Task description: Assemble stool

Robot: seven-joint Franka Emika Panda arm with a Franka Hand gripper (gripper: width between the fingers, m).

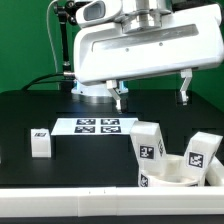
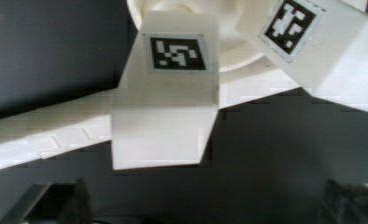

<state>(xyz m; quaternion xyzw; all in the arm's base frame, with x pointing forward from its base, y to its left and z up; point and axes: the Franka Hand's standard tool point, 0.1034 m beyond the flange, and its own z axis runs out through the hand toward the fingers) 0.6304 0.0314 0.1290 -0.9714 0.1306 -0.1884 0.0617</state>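
Observation:
The round white seat (image 1: 176, 178) lies at the front on the exterior view's right. Two tagged white legs (image 1: 150, 147) (image 1: 200, 151) stand or lean at it; I cannot tell whether they are fixed in. A third leg (image 1: 41, 142) lies alone on the exterior view's left. My gripper (image 1: 152, 95) hangs open and empty well above the seat. In the wrist view a long leg (image 2: 167, 110) lies across the seat's rim (image 2: 252, 62), with a second leg (image 2: 302, 40) beside it. Only the dark fingertips (image 2: 56, 203) of my gripper (image 2: 202, 206) show, wide apart.
The marker board (image 1: 98, 127) lies flat in the middle of the black table. A long white bar (image 2: 48, 135) runs slantwise under the leg in the wrist view. The arm's base (image 1: 95, 90) stands at the back.

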